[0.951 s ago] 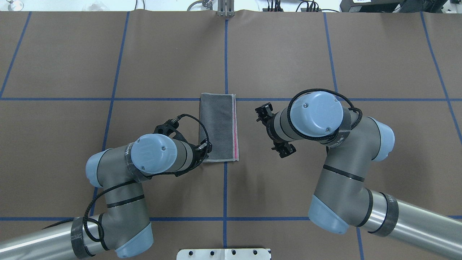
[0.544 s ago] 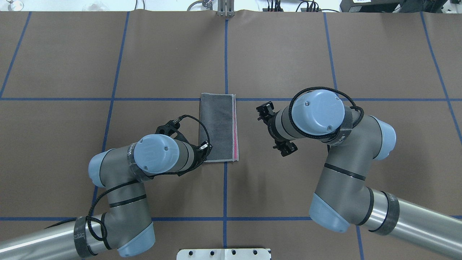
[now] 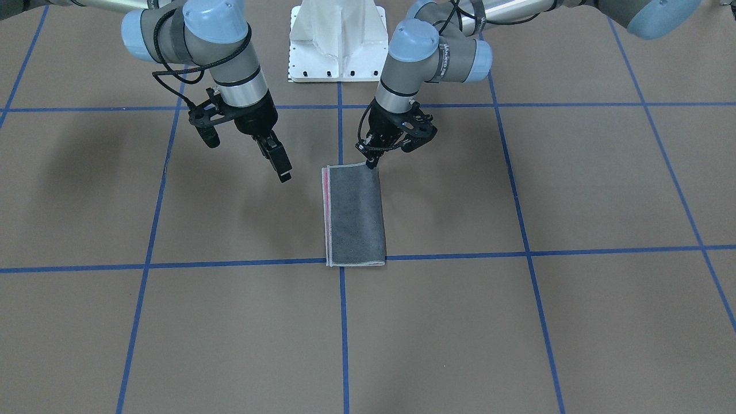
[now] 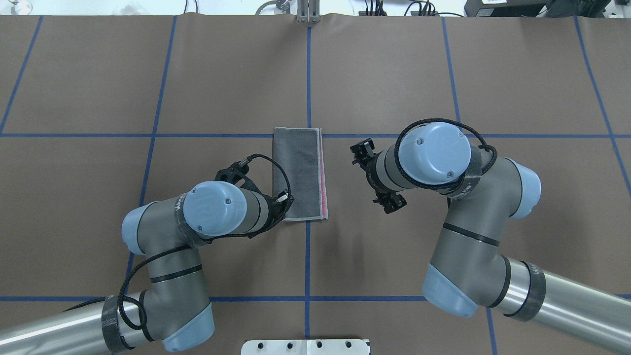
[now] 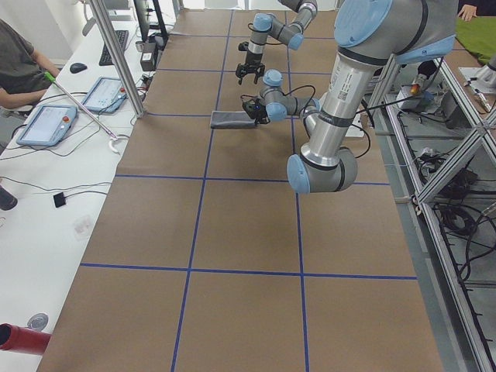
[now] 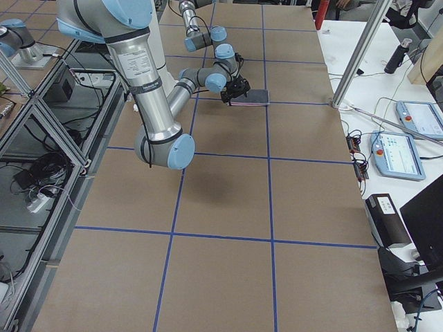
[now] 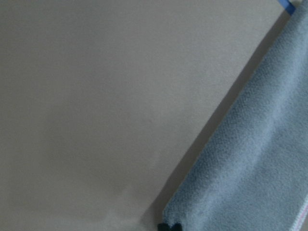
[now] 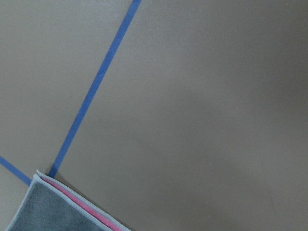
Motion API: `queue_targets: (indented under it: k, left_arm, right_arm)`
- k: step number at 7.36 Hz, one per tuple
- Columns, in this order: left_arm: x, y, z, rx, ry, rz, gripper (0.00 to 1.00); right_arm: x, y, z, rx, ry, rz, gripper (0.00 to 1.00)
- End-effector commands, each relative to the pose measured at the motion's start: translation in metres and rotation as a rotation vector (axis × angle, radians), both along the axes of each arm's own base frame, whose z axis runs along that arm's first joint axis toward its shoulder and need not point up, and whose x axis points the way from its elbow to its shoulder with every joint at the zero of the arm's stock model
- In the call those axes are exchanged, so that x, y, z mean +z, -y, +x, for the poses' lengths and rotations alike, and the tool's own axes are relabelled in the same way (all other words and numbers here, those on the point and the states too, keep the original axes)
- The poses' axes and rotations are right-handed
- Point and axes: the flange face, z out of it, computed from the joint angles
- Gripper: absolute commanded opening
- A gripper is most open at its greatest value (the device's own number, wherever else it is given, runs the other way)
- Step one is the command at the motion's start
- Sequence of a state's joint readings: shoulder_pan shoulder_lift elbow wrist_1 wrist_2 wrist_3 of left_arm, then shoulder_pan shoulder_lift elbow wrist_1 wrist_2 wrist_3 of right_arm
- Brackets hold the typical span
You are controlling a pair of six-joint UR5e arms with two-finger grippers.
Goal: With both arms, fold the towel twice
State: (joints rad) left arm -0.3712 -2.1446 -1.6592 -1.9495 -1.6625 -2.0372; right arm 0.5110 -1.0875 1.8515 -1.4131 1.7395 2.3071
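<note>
Brown paper-covered table, marked into large squares by blue tape lines; it carries the only loose item.

Left arm and right arm: silver-grey tubes with pale blue joint caps. They reach in from either side, wrists bent down, so that one gripper can work each side of the cloth.

White base: behind both grippers, plays no part.

Towel: one, lying flat between the two grippers as a narrow rectangle, dark grey face up. By its shape the first fold is judged done and the second not yet made. The rolled fold edge lies on the left gripper's side, the stacked open edges on the right gripper's side.

Left gripper: lowered to the towel's corner nearest the robot, on the fold side, with the tips at the corner itself. This is judged to be the pick-up point for carrying the near short edge over to the far one. In the wrist view the fingertips show as one small dark pair drawn together on the corner, pinching the cloth.

Right gripper: raised clear of the table, beside the towel's open-edge side and apart from it, touching nothing. Its fingers are spread wide. It is judged to need to come in to the matching near corner.

Pink strip: a sliver of the towel's other face along the open edges, on the right gripper's side, showing that the layers sit slightly offset.
</note>
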Motion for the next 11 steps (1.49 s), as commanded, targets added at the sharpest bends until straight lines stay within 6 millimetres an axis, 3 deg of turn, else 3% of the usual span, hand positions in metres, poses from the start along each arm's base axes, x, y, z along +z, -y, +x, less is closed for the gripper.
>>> queue_targets:
  k: [1, 2, 5, 6, 8, 11]
  left_arm:
    - [-0.017, -0.003, -0.002, -0.020, -0.037, -0.028, 0.00]
    - [-0.023, -0.009, -0.004, -0.015, -0.051, -0.023, 0.00]
    - [-0.037, -0.073, 0.013, 0.031, -0.079, 0.005, 0.00]
    - [-0.040, -0.081, 0.004, 0.035, -0.095, 0.012, 0.00]
    - [-0.013, -0.097, -0.030, 0.051, -0.081, 0.013, 0.00]
    - [0.011, -0.103, -0.039, 0.064, -0.044, 0.012, 0.00]
  right_arm:
    - [0.000, 0.001, 0.001, 0.001, -0.001, -0.001, 1.00]
    - [-0.001, 0.001, 0.002, 0.002, 0.001, -0.001, 1.00]
    - [-0.002, 0.007, 0.010, -0.002, 0.009, -0.016, 1.00]
    - [-0.001, 0.009, 0.012, 0.001, 0.009, -0.018, 1.00]
    - [-0.002, 0.008, 0.012, -0.001, 0.012, -0.020, 1.00]
    - [0.001, 0.009, 0.011, -0.002, 0.006, -0.022, 1.00]
